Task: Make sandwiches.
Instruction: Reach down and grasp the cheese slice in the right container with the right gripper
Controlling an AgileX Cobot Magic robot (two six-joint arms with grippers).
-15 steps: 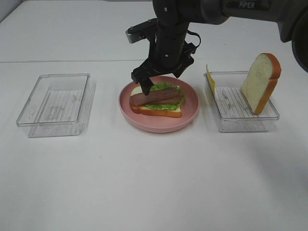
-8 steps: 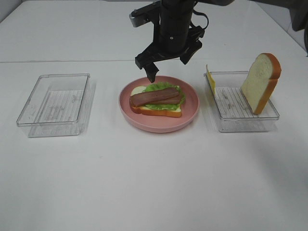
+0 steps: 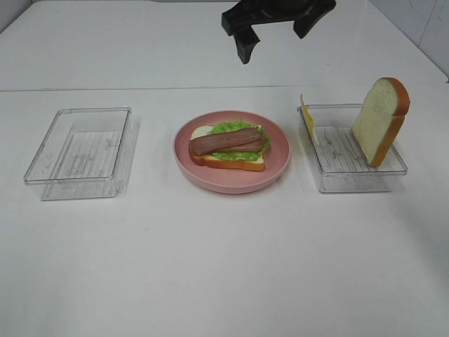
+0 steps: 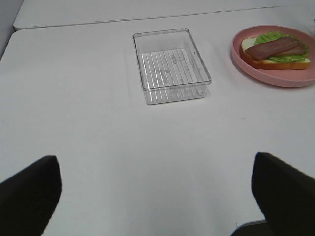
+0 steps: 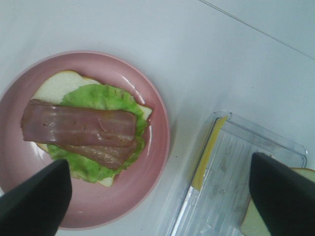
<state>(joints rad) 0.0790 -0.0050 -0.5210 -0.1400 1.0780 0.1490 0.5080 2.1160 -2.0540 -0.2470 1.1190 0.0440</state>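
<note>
The open sandwich lies on the round pink plate: a white bread slice, green lettuce, and brownish-pink bacon strips on top. It also shows in the left wrist view and the right wrist view. A second bread slice stands on edge in the right clear tray. A yellow cheese slice leans on that tray's left wall. My right gripper is open and empty, high above and behind the plate. My left gripper is open and empty over bare table.
An empty clear tray sits left of the plate and also shows in the left wrist view. A seam in the white table runs behind the trays.
My right gripper has risen from just over the sandwich to the top of the exterior view and shifted slightly right. The bacon stays on the sandwich.
</note>
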